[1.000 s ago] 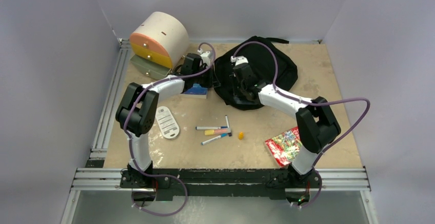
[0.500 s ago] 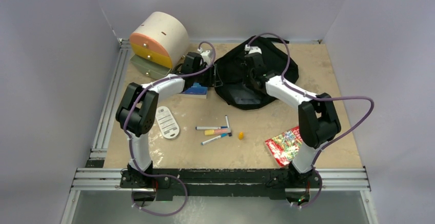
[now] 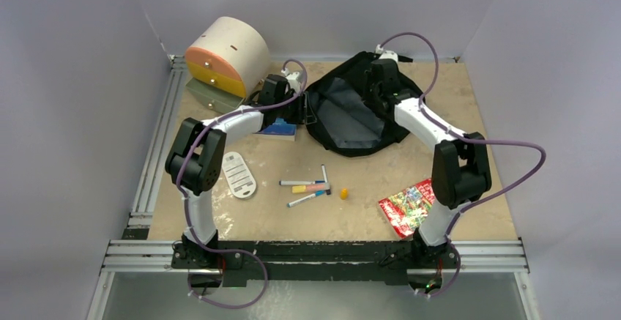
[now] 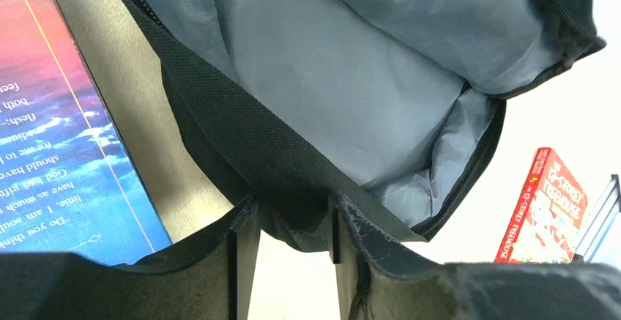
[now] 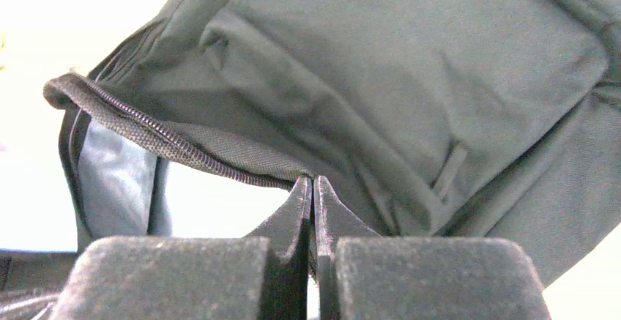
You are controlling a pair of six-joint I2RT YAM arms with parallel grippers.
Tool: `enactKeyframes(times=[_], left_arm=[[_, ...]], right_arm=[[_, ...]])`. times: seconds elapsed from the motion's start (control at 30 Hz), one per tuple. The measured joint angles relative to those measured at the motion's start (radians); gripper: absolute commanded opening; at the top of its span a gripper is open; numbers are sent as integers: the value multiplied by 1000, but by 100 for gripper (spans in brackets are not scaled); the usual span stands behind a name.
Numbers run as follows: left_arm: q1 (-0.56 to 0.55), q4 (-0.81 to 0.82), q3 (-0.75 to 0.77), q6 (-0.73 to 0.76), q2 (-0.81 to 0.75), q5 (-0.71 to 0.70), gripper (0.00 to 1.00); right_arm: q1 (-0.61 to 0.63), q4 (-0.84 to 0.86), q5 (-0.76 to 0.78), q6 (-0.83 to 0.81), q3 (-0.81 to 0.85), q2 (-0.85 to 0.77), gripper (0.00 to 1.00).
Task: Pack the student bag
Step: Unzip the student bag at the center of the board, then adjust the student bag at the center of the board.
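**Fig.: bag-opening step, L to R.**

- **Far-left corner of the desk (image 3: 469,137):** cream-and-orange drawer box (image 3: 223,60), with no writing I can read.
- **Next along:** blue book (image 4: 58,151), flat on the desk just beside the bag's left edge. Its print incl. "Do you think" and "have as much"; the rest is cut off.
- **My left hand (image 4: 293,210):** fingers apart, with the bag's black rim lying betw. them, not pinched as far as I can see.
- **Far-centre of the desk:** the student bag (image 3: 344,118), mouth gaping and grey lining showing. I see nothing inside it.
- **My right hand (image 5: 313,184):** fingers together, clamped on the flap's zipper edge and holding it up.
- **Near-right corner:** red book (image 4: 545,210), marked "13-STOREY TREEHOUSE".

**Step, as I judge it:** the mouth is held open and packing has not begun.

**Next move, I reckon:** the left hand takes the blue book and slides it under the raised flap w/o dragging the rim shut.
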Motion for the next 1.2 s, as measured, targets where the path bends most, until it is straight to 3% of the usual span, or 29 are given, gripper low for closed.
enactKeyframes(times=[0.4,0.77,0.93,1.0,1.07,1.2], left_arm=[[0,-22,23,0,7,0,32],[0,-36,37,0,18,0,32],[0,-50,37,-1,18,0,42],[1,-49,37,-12,18,0,51],[2,-42,36,-42,18,0,62],[2,32,-2,-168,1,-10,67]], right_arm=[[-175,121,70,77,7,64,0],[-239,154,166,84,126,191,0],[-250,151,159,79,150,221,0],[-251,150,151,77,150,227,0],[-251,144,138,76,150,228,0],[-253,144,121,76,150,228,0]])
